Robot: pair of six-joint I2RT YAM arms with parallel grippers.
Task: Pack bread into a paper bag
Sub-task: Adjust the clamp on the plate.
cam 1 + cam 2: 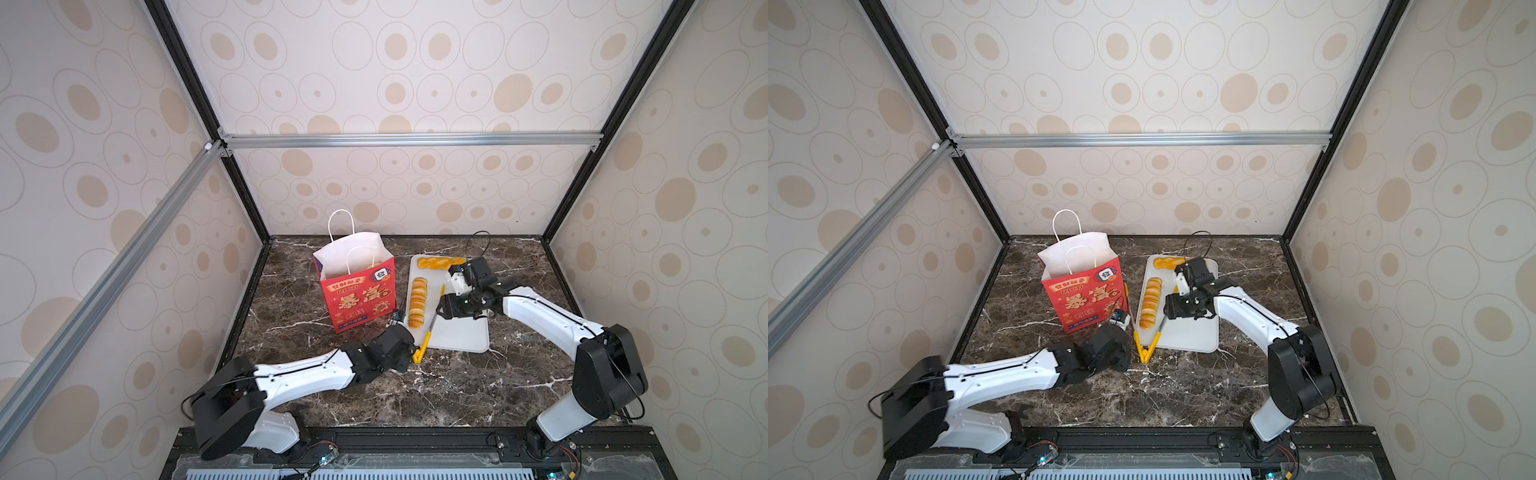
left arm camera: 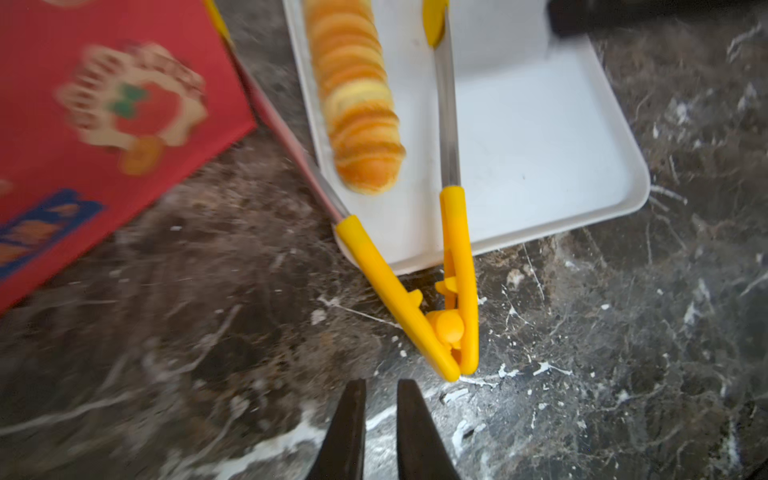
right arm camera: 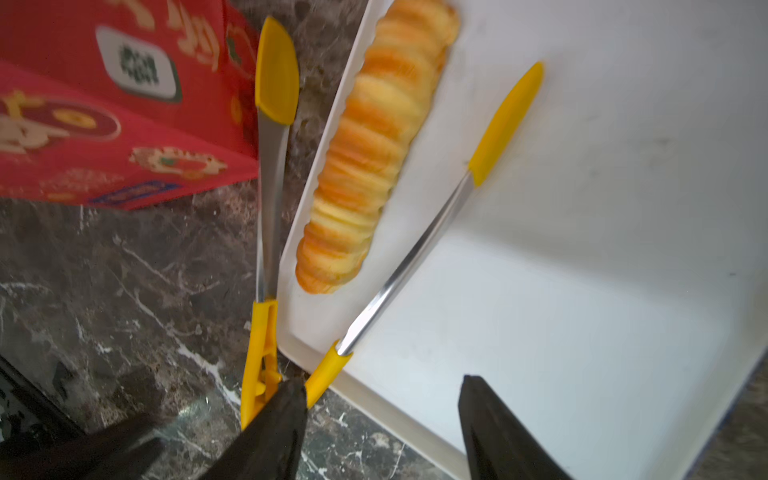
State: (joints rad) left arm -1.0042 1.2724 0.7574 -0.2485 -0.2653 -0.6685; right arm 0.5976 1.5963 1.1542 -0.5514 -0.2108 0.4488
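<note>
Two long twisted sticks of bread show in both top views, both on the white tray point(image 1: 461, 336). One bread stick point(image 1: 417, 301) lies along the tray's edge nearest the bag, and the other bread stick point(image 1: 440, 262) lies across its far end. The red paper bag point(image 1: 357, 297) stands upright and open on the desk point(image 1: 374, 395), just beside the tray on the robot's left. It has two white cord handles. Its front carries yellow Chinese characters, the word "RICH" and a white square label point(image 1: 381, 275) at an upper corner. A blue strip along the bottom is too small to read.

One pair of yellow-tipped metal tongs point(image 1: 1148, 336) lies spread in a V over the tray's near corner. One arm rests on the desk between bag and tray, the other lies on the tray, and the hinge sits on the desk.

The left gripper point(image 2: 381, 386) is clenched almost closed on nothing, just short of the hinge. The right gripper point(image 3: 382, 380) is released and wide apart, above the tongs' handle end and the tray corner.
</note>
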